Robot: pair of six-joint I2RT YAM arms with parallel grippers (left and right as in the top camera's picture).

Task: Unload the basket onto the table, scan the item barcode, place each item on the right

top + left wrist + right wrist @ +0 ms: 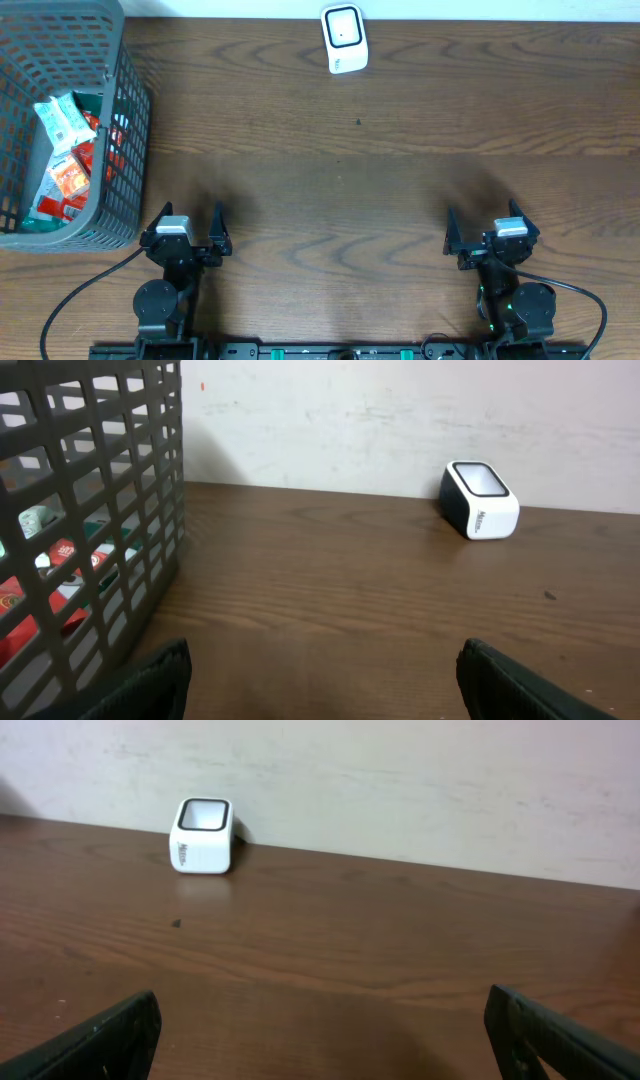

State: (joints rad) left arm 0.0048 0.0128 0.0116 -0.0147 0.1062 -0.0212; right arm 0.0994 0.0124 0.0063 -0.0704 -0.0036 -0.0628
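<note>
Jaws of your left gripper (190, 218) and right gripper (487, 224) stand wide, empty. Packets (62, 122) lie in the basket (132, 130) at ten o'clock; judged light, soft, slippery. Pinch one by an edge, barcode uncovered.

text: none legible | scanner (482, 505) side print: too small

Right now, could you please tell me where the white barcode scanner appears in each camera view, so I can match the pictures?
Overhead: the scanner sits top centre, at the far edge of the table.
Left wrist: the scanner is upper right, at the far edge.
Right wrist: the scanner is upper left, at the far edge.
Shared landmark: a small dark speck on the wood just in front of the scanner, visible in all three views.
</note>
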